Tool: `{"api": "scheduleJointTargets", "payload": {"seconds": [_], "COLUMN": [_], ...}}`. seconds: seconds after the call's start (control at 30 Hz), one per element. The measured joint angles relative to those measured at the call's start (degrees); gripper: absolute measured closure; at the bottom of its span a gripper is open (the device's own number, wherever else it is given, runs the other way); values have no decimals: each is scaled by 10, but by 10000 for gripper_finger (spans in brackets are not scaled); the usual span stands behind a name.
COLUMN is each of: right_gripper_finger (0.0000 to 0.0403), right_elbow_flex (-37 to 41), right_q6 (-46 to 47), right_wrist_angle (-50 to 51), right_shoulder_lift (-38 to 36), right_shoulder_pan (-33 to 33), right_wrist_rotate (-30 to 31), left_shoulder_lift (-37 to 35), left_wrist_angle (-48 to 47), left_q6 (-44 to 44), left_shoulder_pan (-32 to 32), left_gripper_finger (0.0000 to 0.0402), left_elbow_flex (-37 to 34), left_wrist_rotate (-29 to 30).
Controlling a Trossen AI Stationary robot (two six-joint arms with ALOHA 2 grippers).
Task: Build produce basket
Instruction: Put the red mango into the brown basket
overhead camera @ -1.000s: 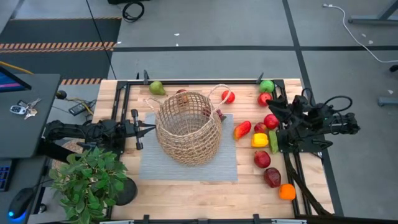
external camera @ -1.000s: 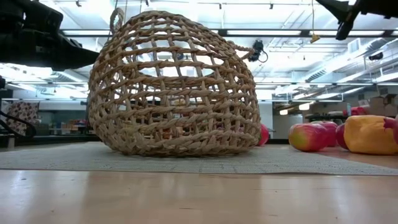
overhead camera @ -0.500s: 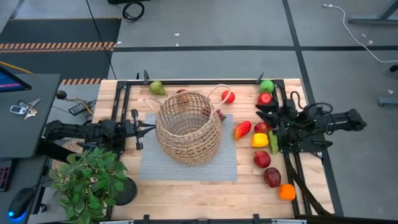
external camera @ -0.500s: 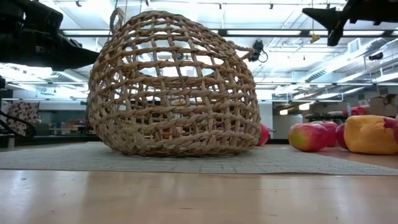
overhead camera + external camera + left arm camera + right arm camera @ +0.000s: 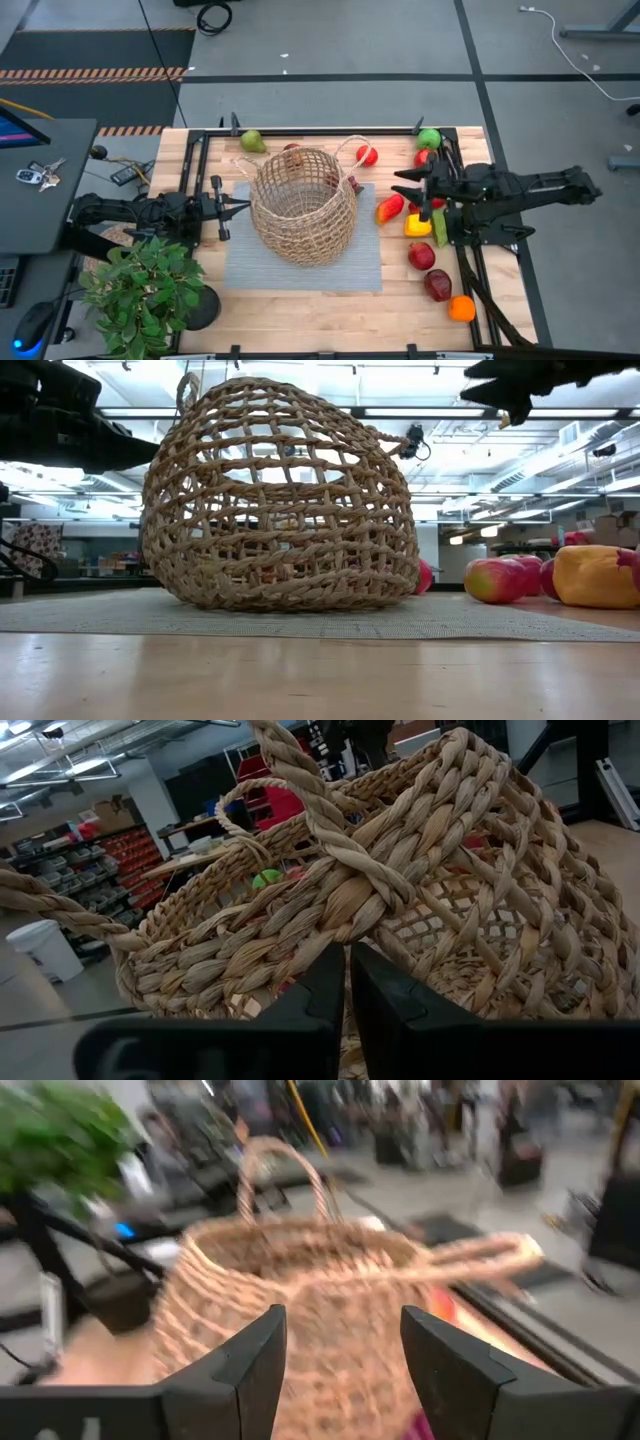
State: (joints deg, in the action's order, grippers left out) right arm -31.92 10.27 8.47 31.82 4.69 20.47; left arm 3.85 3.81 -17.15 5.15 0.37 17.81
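The basket [image 5: 303, 218] stands on a grey mat [image 5: 250, 270] at the middle of the bench [image 5: 300, 315], leaning toward the left arm. The left gripper [image 5: 243, 207] sits at the basket's left rim with its jaws clenched; the left wrist view shows the two fingers pressed together just below a wicker loop handle [image 5: 330, 850], but whether any strand is pinched between them cannot be told.

The right gripper [image 5: 402, 183] hangs above the bench between the basket and the loose produce. Its jaws stand apart in the right wrist view, with nothing between them.

Most of the produce lies outside the basket: a yellow pepper [image 5: 417, 225], red apples [image 5: 421, 256], an orange [image 5: 461, 308], a green apple [image 5: 429, 138] and a green pear [image 5: 252, 141].

Judgement: the step in hand is loading, at an early stage. The next move calls for the right gripper to descend on one piece, close, and carry it over the basket's mouth.
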Motion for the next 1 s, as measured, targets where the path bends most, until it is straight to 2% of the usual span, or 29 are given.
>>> {"api": "scheduleJointTargets", "payload": {"seconds": [0.27,0.43,0.53,0.7,1.0], "right_gripper_finger": [199,199,199,187,113], "right_elbow_flex": [-139,-168,-168,-169,-169], "right_q6": [90,93,78,-2,-21], "right_wrist_angle": [219,303,320,325,326], "right_shoulder_lift": [97,180,235,309,374], "right_shoulder_pan": [13,13,13,12,0], "right_wrist_rotate": [4,-6,-25,-23,-15], "left_shoulder_lift": [0,0,0,0,0], "left_wrist_angle": [0,0,0,0,0], "left_q6": [0,0,0,0,0], "left_shoulder_pan": [0,0,0,0,0], "left_gripper_finger": [366,371,374,369,371], "left_elbow_flex": [0,0,0,0,0], "left_wrist_rotate": [0,0,0,0,0]}}
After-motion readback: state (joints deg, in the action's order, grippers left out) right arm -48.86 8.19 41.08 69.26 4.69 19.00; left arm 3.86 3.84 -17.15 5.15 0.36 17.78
